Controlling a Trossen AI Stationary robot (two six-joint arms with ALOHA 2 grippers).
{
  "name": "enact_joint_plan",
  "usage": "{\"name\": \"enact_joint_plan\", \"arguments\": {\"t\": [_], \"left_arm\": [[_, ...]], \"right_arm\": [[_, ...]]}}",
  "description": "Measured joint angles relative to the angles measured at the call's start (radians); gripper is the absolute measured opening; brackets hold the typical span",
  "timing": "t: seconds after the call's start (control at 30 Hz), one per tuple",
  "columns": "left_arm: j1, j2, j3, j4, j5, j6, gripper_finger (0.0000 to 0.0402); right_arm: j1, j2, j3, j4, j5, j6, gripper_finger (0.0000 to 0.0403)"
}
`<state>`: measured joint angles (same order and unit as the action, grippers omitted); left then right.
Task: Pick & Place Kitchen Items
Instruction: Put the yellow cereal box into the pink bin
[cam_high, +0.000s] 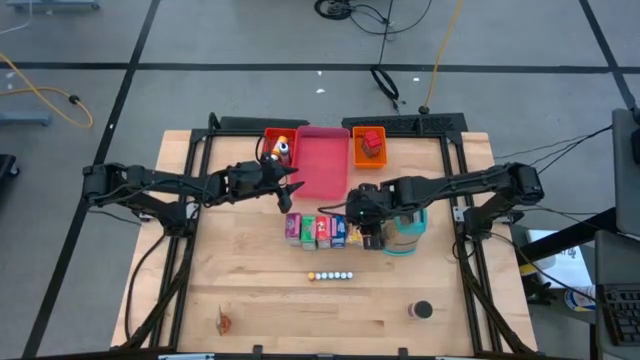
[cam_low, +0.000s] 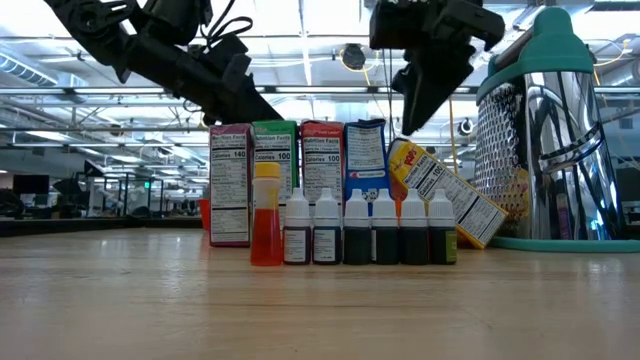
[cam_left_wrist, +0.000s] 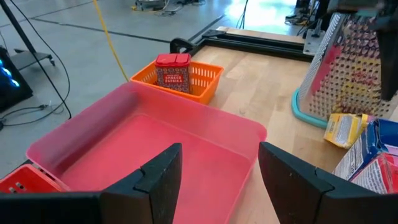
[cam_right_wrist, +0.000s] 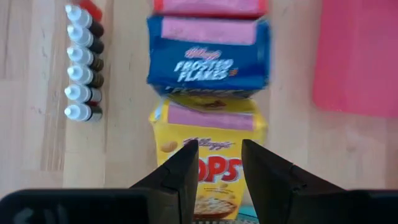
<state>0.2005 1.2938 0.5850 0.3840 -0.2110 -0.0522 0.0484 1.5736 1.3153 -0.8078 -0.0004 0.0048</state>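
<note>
Cereal boxes (cam_high: 318, 231) are standing in a short row at the centre of the high view, purple at the left, then green, red and blue, the row's long axis running left to right. In the low view the yellow Corn Pops box (cam_low: 447, 190) is tilting against the blue Frosted Flakes box (cam_low: 365, 172), its top leaning left, and its lower right corner is sitting in plain view in front of the steel grater (cam_low: 555, 135), which is standing at the right. Tiny bottles (cam_low: 343, 228) are standing upright in a line in front of the boxes, hiding their lower parts.

The right gripper (cam_right_wrist: 216, 167) is hovering directly over the yellow box, fingers parted and grasping nothing. The left gripper (cam_left_wrist: 217, 174) is hanging over the pink tray (cam_left_wrist: 143, 137), fingers spread and released. An orange basket (cam_left_wrist: 189, 78) beyond the tray is holding a red paprika tin (cam_left_wrist: 173, 71). A dark round can (cam_high: 421, 311) is sitting at the lower right of the high view, its label too small to make out.
</note>
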Motion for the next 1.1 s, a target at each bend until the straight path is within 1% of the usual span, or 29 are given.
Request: {"name": "enact_joint_plan", "arguments": {"t": [0.27, 0.37, 0.5, 0.73, 0.87, 1.1], "left_arm": [[0.0, 0.0, 0.0, -0.007, 0.0, -0.001, 0.0214], [0.0, 0.0, 0.0, -0.008, 0.0, -0.001, 0.0214], [0.0, 0.0, 0.0, -0.016, 0.0, -0.001, 0.0214], [0.0, 0.0, 0.0, -0.016, 0.0, -0.001, 0.0214], [0.0, 0.0, 0.0, -0.021, 0.0, 0.002, 0.0214], [0.0, 0.0, 0.0, -0.023, 0.0, 0.005, 0.0214]], "right_arm": [[-0.02, 0.037, -0.002, 0.013, 0.009, -0.034, 0.0114], [-0.036, 0.034, 0.002, 0.032, 0.054, -0.045, 0.0114], [-0.051, 0.036, -0.002, 0.025, 0.079, -0.054, 0.0114], [-0.063, 0.035, 0.0, 0.014, 0.072, -0.073, 0.0114], [-0.07, 0.035, 0.0, 0.012, 0.025, -0.077, 0.0114], [-0.07, 0.035, 0.0, 0.01, 0.024, -0.118, 0.0114]]}}
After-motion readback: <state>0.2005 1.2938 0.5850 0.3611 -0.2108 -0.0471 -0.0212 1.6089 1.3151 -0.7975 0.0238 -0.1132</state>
